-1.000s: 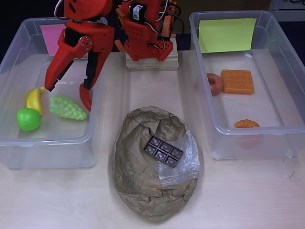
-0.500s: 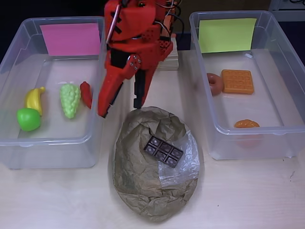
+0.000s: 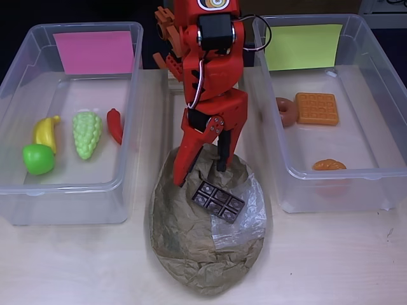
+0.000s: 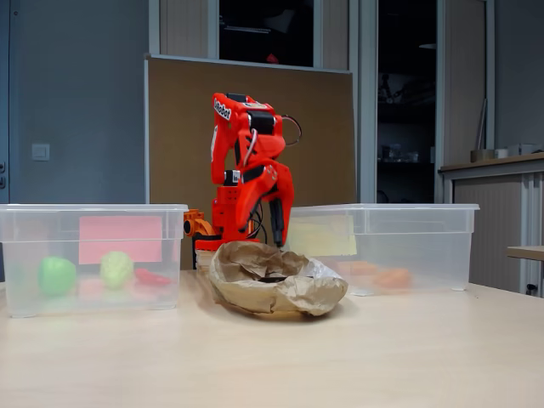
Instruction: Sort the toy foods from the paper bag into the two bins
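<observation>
My red gripper (image 3: 201, 175) hangs open over the back of the crumpled brown paper bag (image 3: 184, 241), one fingertip on each side just behind the dark chocolate bar (image 3: 218, 201) lying on the bag. Nothing is between the fingers. The left bin (image 3: 63, 188), with its pink card (image 3: 94, 52), holds a yellow banana (image 3: 44, 132), a green apple (image 3: 38, 159), light green grapes (image 3: 86, 133) and a red chili (image 3: 115, 125). In the right bin (image 3: 343, 173), with a yellow-green card (image 3: 302, 46), lie a brown donut (image 3: 287, 111), an orange waffle (image 3: 317, 108) and a bread roll (image 3: 329, 165). The fixed view shows the arm reaching down behind the bag (image 4: 276, 285).
The arm's base stands on a wooden block (image 3: 175, 86) between the two bins at the back. The bag has a clear plastic window patch (image 3: 245, 219) on its right side. Bare tabletop (image 3: 331, 260) runs along the front.
The gripper swung right, from inside the left bin to above the paper bag. The red chili now lies free in the left bin and the grapes have turned upright.
</observation>
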Motion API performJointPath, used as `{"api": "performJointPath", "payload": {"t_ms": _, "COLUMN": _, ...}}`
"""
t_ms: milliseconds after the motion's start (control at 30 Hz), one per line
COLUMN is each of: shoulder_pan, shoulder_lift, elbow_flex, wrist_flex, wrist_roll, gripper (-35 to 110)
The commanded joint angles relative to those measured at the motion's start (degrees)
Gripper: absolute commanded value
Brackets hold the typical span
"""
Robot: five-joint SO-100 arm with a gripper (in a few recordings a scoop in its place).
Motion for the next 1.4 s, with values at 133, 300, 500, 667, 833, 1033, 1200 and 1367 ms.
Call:
{"api": "performJointPath", "payload": {"t_ms": 133, "shoulder_pan": -2.6, "shoulder_lift": -6.9, "elbow_flex": 0.6, "wrist_flex": -7.8, "wrist_roll": 2.4, "gripper": 41}}
{"api": "performJointPath", "payload": {"t_ms": 300, "shoulder_pan": -3.3, "shoulder_lift": -8.3, "elbow_flex": 0.5, "wrist_flex": -8.2, "wrist_roll": 2.5, "gripper": 41}}
{"api": "performJointPath", "payload": {"t_ms": 500, "shoulder_pan": -3.0, "shoulder_lift": -11.0, "elbow_flex": -1.0, "wrist_flex": -8.5, "wrist_roll": 1.7, "gripper": 40}}
{"api": "performJointPath", "payload": {"t_ms": 667, "shoulder_pan": -2.5, "shoulder_lift": -14.0, "elbow_flex": -3.3, "wrist_flex": -9.2, "wrist_roll": 0.1, "gripper": 40}}
{"api": "performJointPath", "payload": {"t_ms": 833, "shoulder_pan": -2.0, "shoulder_lift": -18.1, "elbow_flex": -6.9, "wrist_flex": -8.4, "wrist_roll": -1.1, "gripper": 39}}
{"api": "performJointPath", "payload": {"t_ms": 1033, "shoulder_pan": -1.9, "shoulder_lift": -19.9, "elbow_flex": -8.5, "wrist_flex": -8.3, "wrist_roll": -1.2, "gripper": 39}}
{"api": "performJointPath", "payload": {"t_ms": 1200, "shoulder_pan": -1.8, "shoulder_lift": -20.5, "elbow_flex": -9.1, "wrist_flex": -8.3, "wrist_roll": -2.1, "gripper": 39}}
{"api": "performJointPath", "payload": {"t_ms": 1367, "shoulder_pan": -2.7, "shoulder_lift": -21.4, "elbow_flex": -10.5, "wrist_flex": -6.3, "wrist_roll": -1.2, "gripper": 38}}
